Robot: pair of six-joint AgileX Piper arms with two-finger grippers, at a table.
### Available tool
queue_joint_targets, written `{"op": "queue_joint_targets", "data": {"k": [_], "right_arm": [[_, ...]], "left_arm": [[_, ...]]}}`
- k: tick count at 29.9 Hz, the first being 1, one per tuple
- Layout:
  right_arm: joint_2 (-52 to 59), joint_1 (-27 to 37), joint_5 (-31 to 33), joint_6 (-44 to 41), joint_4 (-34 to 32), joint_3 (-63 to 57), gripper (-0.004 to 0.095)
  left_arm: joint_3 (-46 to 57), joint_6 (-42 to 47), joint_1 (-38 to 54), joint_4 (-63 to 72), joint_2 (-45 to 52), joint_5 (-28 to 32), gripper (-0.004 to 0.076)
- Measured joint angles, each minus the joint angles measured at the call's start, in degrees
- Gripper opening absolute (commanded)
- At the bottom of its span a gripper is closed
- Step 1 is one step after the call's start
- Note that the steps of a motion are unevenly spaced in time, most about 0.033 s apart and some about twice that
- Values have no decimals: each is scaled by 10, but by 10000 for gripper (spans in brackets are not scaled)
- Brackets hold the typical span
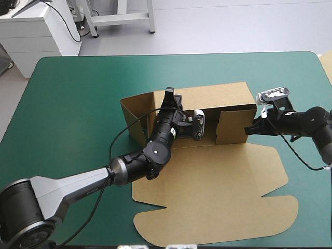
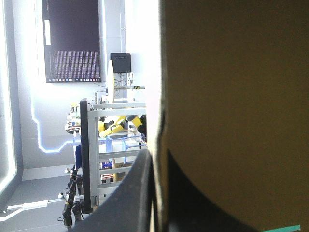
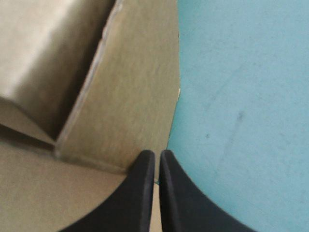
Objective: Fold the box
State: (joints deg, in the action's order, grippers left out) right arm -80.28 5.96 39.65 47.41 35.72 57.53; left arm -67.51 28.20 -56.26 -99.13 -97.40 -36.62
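Brown cut-board box (image 1: 207, 161) is found mid-frame, back wall (image 1: 218, 96) raised, lid (image 1: 218, 207) flat at lower right. Left black-finned gripper (image 1: 169, 96) is clamped on back wall; right gripper (image 1: 249, 127) is at end flap (image 1: 231, 127). Wall is best held upright while flap is turned inward.

The box (image 2: 231, 96) is cut off by the left wrist view's edges.

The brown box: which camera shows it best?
The high view: it takes in nearly the whole box, walls raised at the back, the rest flat on the teal-green cover. The left wrist view shows only one wall close up; the right wrist view only a wall's corner beside the cover.
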Motion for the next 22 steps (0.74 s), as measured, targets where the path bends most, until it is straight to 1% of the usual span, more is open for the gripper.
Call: {"op": "queue_joint_targets", "data": {"k": [3, 5, 10, 14, 16, 22], "right_arm": [[0, 0, 10, 2, -19, 0, 344], [1, 0, 14, 3, -32, 0, 377], [7, 0, 30, 13, -59, 1, 376], [20, 0, 33, 43, -62, 3, 376], [23, 0, 29, 63, -54, 5, 376], [21, 0, 22, 130, 5, 4, 376]], "left_arm": [[0, 0, 0, 0, 0, 0, -8], [0, 0, 0, 0, 0, 0, -8], [0, 0, 0, 0, 0, 0, -8], [0, 0, 0, 0, 0, 2, -8], [0, 0, 0, 0, 0, 4, -8], [0, 0, 0, 0, 0, 4, -8]]}}
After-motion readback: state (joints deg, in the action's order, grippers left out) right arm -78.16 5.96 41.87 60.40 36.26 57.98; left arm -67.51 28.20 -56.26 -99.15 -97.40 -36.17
